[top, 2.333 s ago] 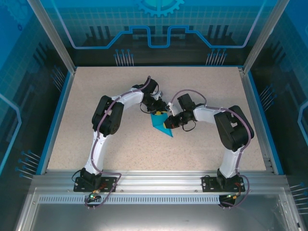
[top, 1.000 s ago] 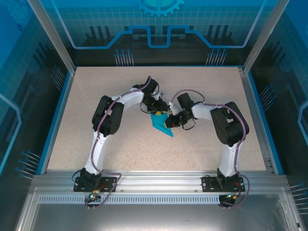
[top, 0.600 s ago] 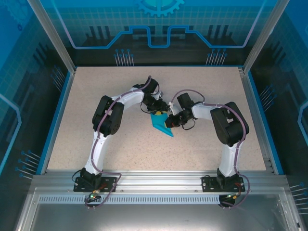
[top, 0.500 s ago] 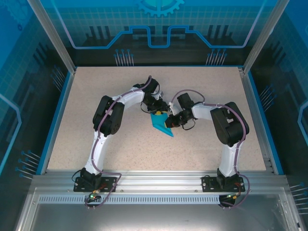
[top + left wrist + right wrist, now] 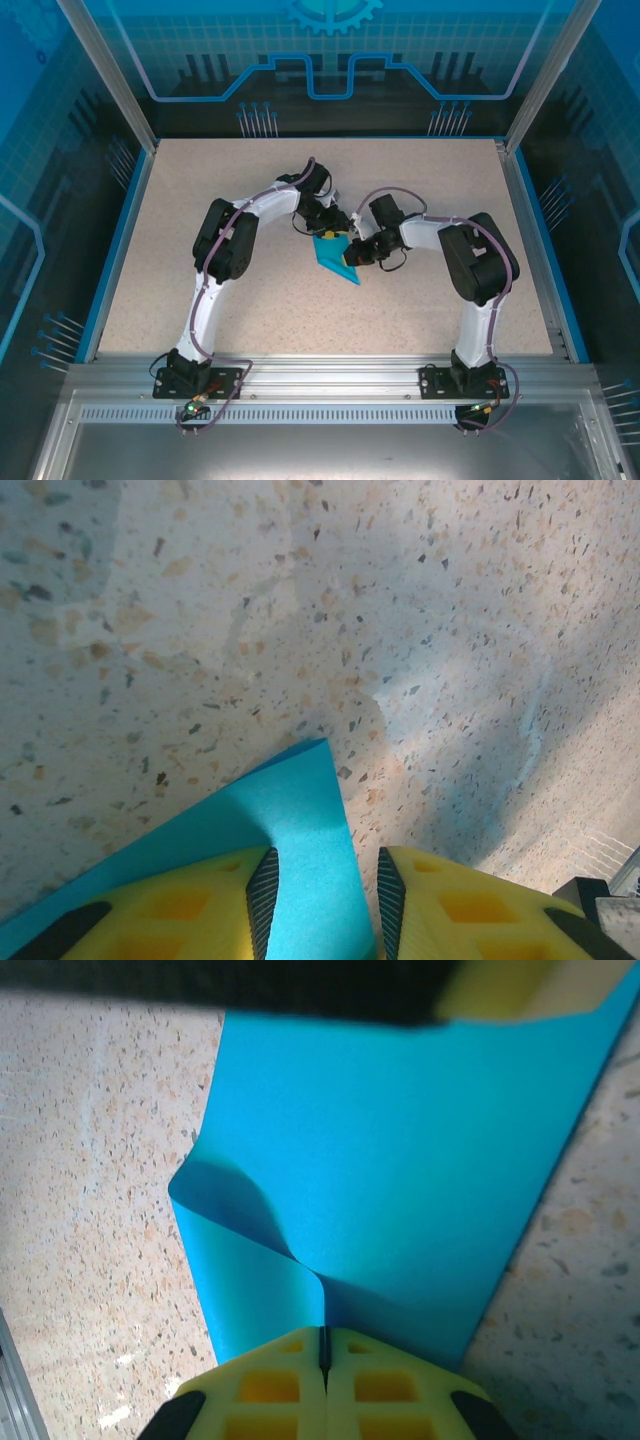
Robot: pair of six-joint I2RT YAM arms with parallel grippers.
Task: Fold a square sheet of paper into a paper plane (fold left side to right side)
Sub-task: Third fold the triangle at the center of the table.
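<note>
Speckled tabletop (image 5: 180, 220) carries the square sheet of paper (image 5: 400, 1160). Right pincer (image 5: 323, 1345), pressed together, pinches its raised edge. Left pincer (image 5: 325, 885) stands partly spread, straddling one corner.

Left hand (image 5: 323, 880) ajar, right hand (image 5: 323, 1338) closed.
</note>
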